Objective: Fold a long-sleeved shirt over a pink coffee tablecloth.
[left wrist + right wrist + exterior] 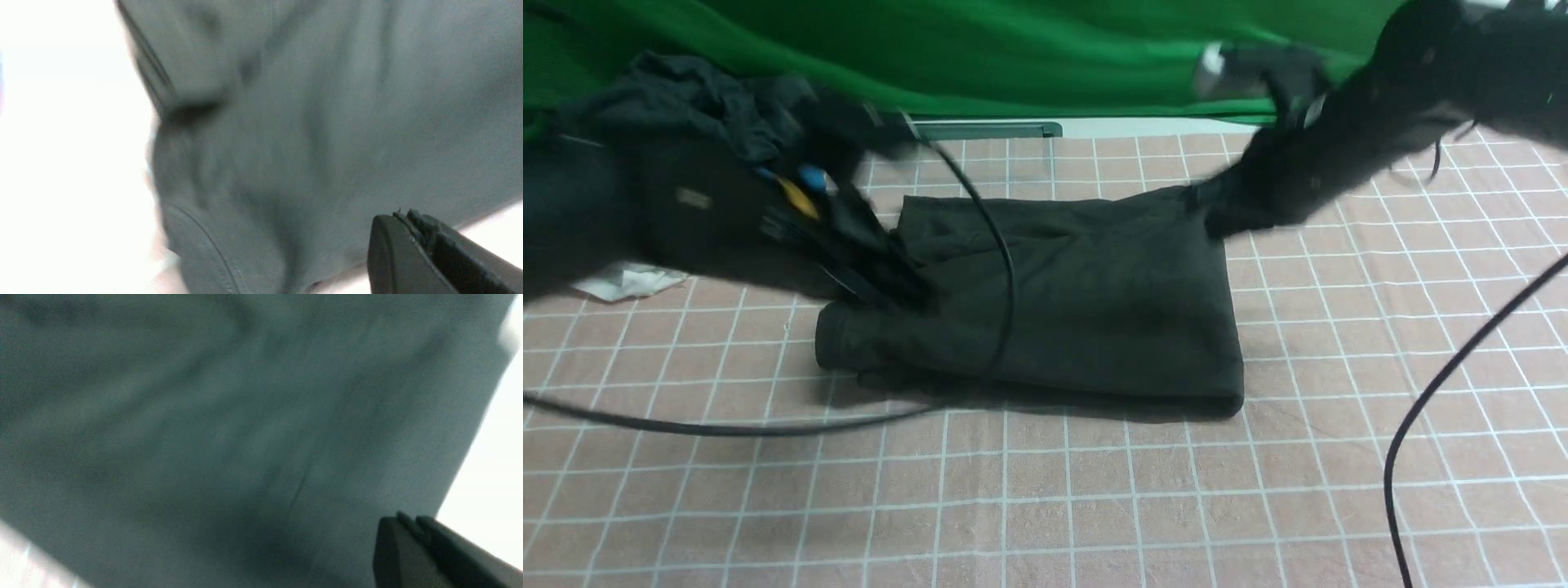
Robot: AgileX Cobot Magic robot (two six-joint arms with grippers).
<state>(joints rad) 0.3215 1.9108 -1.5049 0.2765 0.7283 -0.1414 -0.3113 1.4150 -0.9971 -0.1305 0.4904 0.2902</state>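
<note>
The long-sleeved shirt [1094, 302] lies folded into a black rectangle in the middle of the pink coffee tablecloth [1094, 506]. My left gripper [890, 286], blurred, is raised over the shirt's left edge. Its jaws [404, 214] are pressed together over the dark fabric [306, 122], and I see nothing between them. My right gripper [1213, 216] is at the shirt's far right corner. It is also shut [408, 517], with the shirt [204, 437] filling the view behind it.
A heap of dark garments [703, 106] sits at the back left, in front of the green backdrop [1013, 49]. A crumpled white piece [629, 282] lies at the left. One black cable [1005, 269] crosses the shirt, and another [1445, 384] curves down at the right.
</note>
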